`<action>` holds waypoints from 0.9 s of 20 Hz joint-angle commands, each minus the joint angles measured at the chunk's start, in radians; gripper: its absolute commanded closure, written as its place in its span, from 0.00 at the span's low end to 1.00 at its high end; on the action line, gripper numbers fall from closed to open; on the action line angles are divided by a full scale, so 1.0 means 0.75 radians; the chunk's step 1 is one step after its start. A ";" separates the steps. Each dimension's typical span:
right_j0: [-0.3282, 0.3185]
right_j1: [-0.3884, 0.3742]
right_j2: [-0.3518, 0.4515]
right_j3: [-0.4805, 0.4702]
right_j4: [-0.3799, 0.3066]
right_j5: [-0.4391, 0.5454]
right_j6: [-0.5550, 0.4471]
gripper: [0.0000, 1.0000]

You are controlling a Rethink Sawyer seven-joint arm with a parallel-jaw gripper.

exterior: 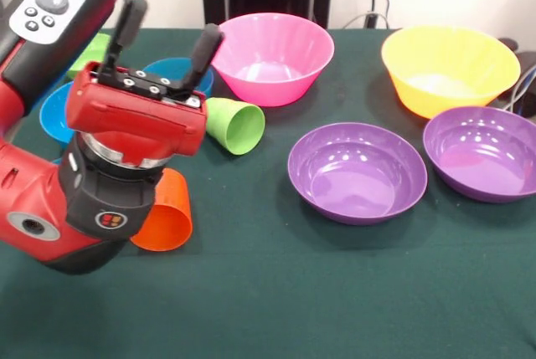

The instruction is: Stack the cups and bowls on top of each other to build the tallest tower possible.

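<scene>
My gripper is at the left, its two black fingers spread apart and pointing up and away, holding nothing. Behind it lie a blue bowl and another blue bowl, both partly hidden by the arm. A small green bowl peeks out at the far left. The light green cup lies on its side just right of the gripper. The orange cup lies on its side under the wrist. A pink bowl, a yellow bowl and two purple bowls stand upright, none stacked.
The dark green tablecloth covers the table. The red arm fills the left side and hides what lies behind it. Cables hang at the right edge beside the yellow bowl.
</scene>
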 commanded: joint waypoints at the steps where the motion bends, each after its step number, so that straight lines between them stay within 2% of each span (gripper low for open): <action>1: 0.051 -0.052 -0.285 0.033 -0.019 -0.116 -0.334 0.00; 5: 0.049 -0.083 -0.363 0.089 0.009 -0.159 -0.411 0.00; 11: 0.075 -0.171 -0.514 0.167 -0.005 -0.237 -0.492 0.00; 18: 0.172 -0.308 -0.714 0.216 -0.074 -0.164 -0.488 0.00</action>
